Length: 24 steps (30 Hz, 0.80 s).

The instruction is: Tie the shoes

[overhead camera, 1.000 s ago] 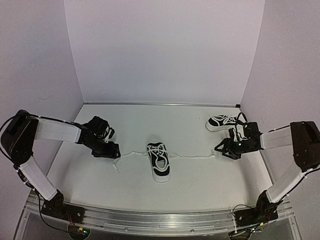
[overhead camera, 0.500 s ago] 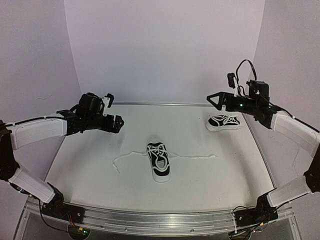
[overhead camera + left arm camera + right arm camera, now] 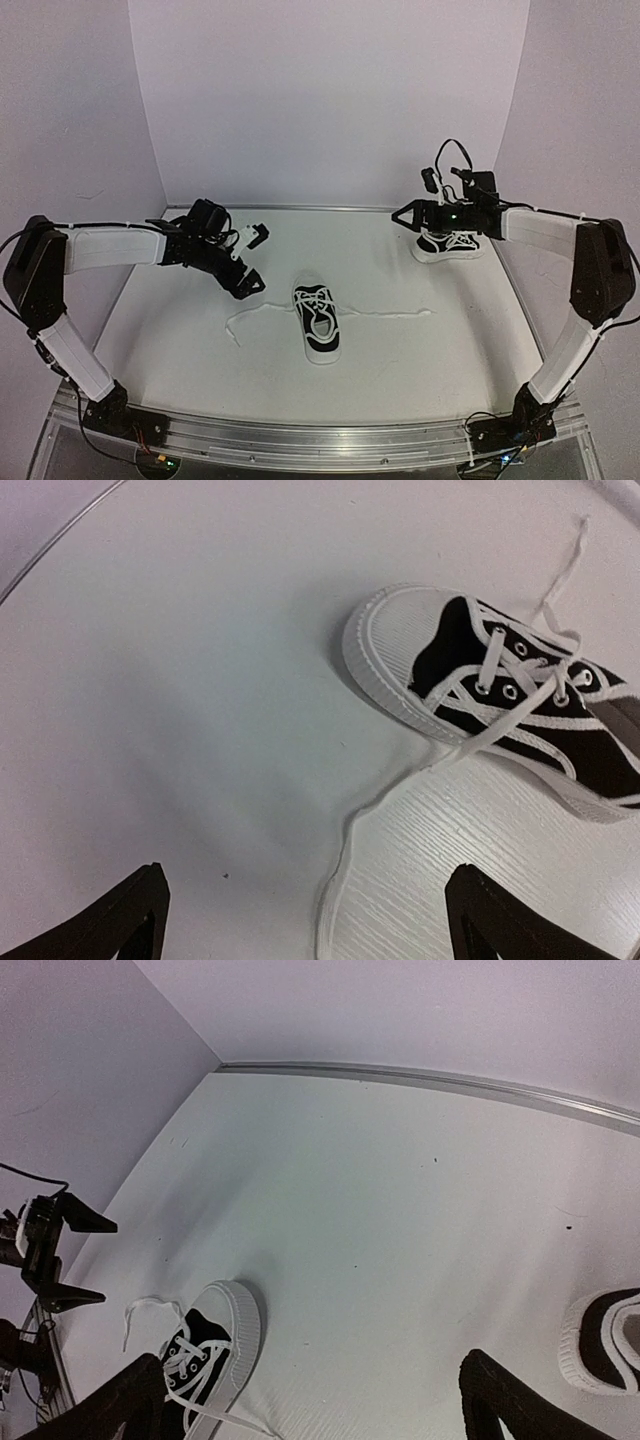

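Looking at this, both your grippers are spread apart, holding nothing: left gripper [image 3: 254, 262] beside the middle shoe [image 3: 317, 322], right gripper [image 3: 403, 216] above the second shoe [image 3: 450, 244] near the desk's [image 3: 400, 355] right edge. Pinch that flat lace [image 3: 262, 312] too shallow and it'll probably slip out. There's open desk between the shoes for moving.

Near shoe [image 3: 317, 322] lies at centre of table [image 3: 400, 360], left lace [image 3: 262, 312] trailing left, right lace [image 3: 390, 314] trailing right. Far shoe [image 3: 450, 245] stands behind it, near the table's right edge.
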Motion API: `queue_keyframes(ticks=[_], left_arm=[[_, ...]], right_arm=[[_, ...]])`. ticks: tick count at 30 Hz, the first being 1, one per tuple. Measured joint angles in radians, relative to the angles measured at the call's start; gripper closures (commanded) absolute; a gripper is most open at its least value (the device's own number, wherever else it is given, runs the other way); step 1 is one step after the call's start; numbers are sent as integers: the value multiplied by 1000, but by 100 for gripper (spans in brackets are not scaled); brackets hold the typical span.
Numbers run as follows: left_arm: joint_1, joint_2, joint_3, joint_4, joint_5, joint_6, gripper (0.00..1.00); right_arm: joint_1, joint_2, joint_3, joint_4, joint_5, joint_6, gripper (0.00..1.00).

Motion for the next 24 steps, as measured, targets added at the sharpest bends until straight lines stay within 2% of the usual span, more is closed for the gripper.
queue_keyframes(ticks=[4,9,15,19,24], left_arm=[[-4,79,37,-65,48,73,14],[-9,238,150,-154,83,150,18],[-22,315,231,-237,96,216,27],[-36,388,300,-270,92,255,38],[-45,455,344,-299,78,291,61]], right_arm=[[6,-1,-7,-1,-30,-23,2],[6,-1,-26,-2,-45,-35,2],[6,-2,-51,-8,-52,-44,2],[8,-5,-52,-18,-49,-52,2],[15,-13,-52,-45,-31,-69,2]])
